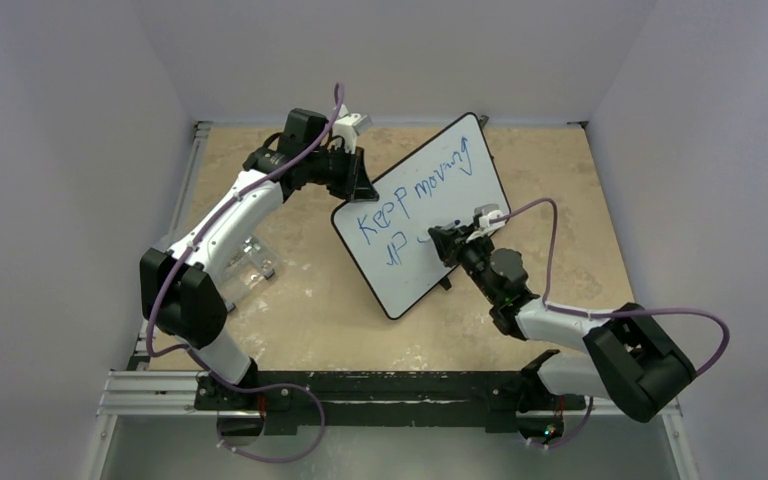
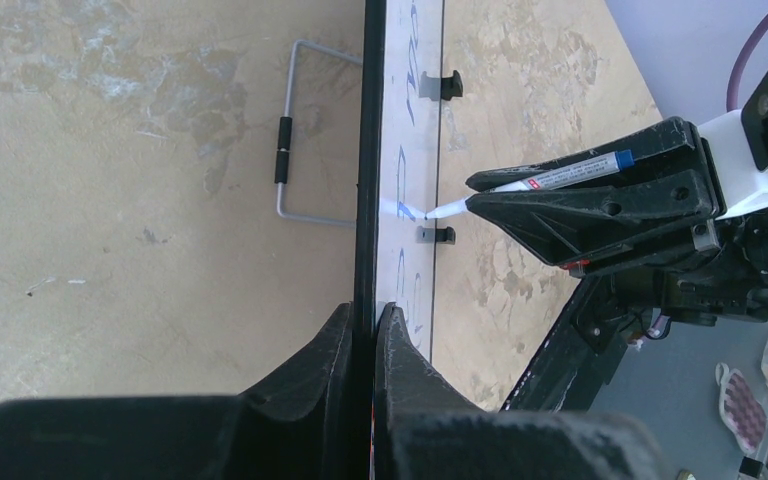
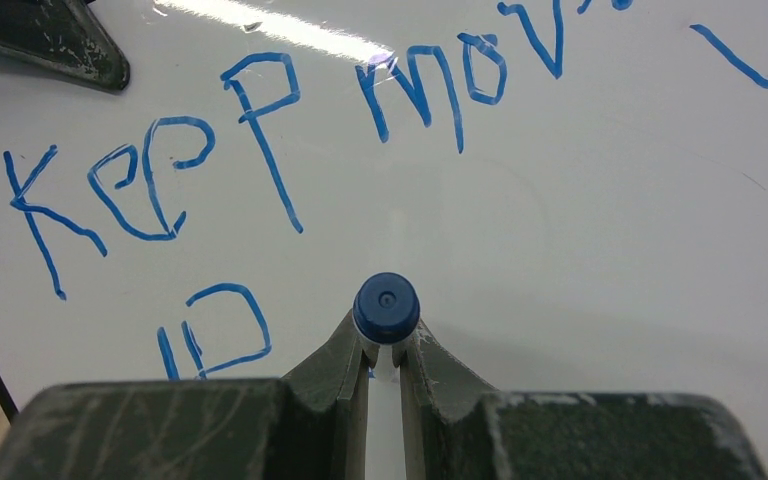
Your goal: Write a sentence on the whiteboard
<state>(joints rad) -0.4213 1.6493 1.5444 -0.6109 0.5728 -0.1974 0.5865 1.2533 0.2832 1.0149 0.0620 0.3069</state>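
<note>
The whiteboard (image 1: 430, 215) stands tilted on the table, glossy white with a black rim. It bears the sentence (image 1: 415, 190) in blue: "Keep moving", with a short second line below (image 3: 215, 330). My left gripper (image 1: 358, 185) is shut on the board's upper left edge (image 2: 368, 330), seen edge-on in the left wrist view. My right gripper (image 1: 450, 243) is shut on a white marker (image 2: 560, 178) with a blue end (image 3: 386, 308). Its tip touches the board face (image 2: 427, 213) on the second line.
A wire stand (image 2: 295, 130) lies on the table behind the board. A clear plastic holder (image 1: 250, 265) sits by the left arm. Black board feet (image 2: 440, 235) stick out on the writing side. White walls close in the table.
</note>
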